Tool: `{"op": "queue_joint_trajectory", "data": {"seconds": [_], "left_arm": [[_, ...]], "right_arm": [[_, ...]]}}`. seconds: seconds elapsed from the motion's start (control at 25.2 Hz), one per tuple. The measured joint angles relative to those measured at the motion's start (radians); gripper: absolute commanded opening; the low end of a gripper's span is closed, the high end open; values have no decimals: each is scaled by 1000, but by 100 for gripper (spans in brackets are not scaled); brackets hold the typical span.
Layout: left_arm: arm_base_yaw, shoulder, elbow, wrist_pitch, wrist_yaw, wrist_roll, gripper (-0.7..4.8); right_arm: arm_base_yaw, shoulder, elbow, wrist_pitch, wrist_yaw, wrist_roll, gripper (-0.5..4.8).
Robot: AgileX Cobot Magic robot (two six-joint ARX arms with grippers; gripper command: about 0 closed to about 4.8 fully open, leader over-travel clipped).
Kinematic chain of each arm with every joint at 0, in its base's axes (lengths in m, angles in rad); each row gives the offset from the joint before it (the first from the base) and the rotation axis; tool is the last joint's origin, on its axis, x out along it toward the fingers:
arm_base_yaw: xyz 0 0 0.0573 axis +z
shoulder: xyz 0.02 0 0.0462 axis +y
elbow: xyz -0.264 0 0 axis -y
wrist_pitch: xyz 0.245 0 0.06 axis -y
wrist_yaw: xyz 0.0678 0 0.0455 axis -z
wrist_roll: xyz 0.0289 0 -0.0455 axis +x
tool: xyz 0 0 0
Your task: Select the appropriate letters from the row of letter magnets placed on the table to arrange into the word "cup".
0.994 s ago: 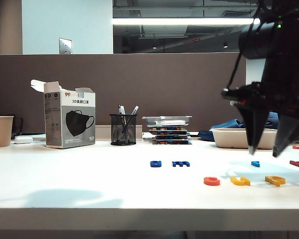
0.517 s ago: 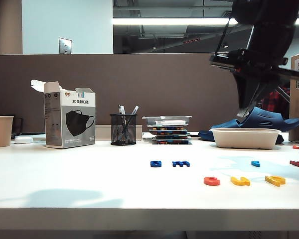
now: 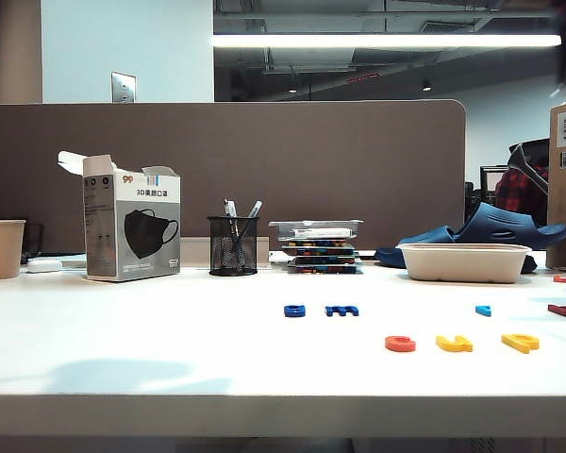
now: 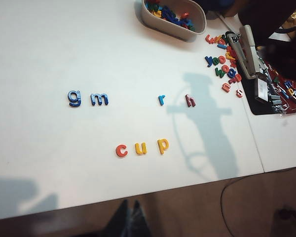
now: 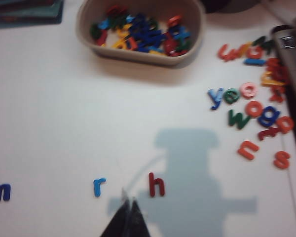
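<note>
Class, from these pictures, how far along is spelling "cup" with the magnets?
Done: red plastic "c", yellow "u" and yellow "p" sit together spelling "cup" on the white table. In hand: nothing; the right gripper is shut and empty, the left gripper too. Left: apparently nothing.

A red "c" (image 4: pixel 121 150), a yellow "u" (image 4: pixel 141 148) and a yellow "p" (image 4: pixel 163 145) lie flat on the white tabletop (image 4: pixel 64 49), side by side with small gaps, spelling "cup". Relative to this word, the row of letter magnets (image 4: pixel 133 98) lies farther from the tabletop's front edge: a dark blue "g" (image 4: pixel 74 98) and "m" (image 4: pixel 99 99) close together, then, well apart, a light blue "r" (image 4: pixel 161 99) and a dark red "h" (image 4: pixel 190 100).
</note>
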Motion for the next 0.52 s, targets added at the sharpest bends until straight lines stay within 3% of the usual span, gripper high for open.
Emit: {"op": "queue_joint_trajectory", "data": {"seconds": [0.2, 0.4, 0.52], "left_arm": [[0, 0, 0, 4, -12, 29, -5], [55, 0, 0, 96, -53, 275, -5], [143, 0, 2, 165, -50, 393, -5]], "right_arm": [[-58, -147, -116, 24, -1, 0, -7], [-58, -296, -257, 83, -4, 3, -7], [-57, -362, -335, 102, -4, 18, -7]]}}
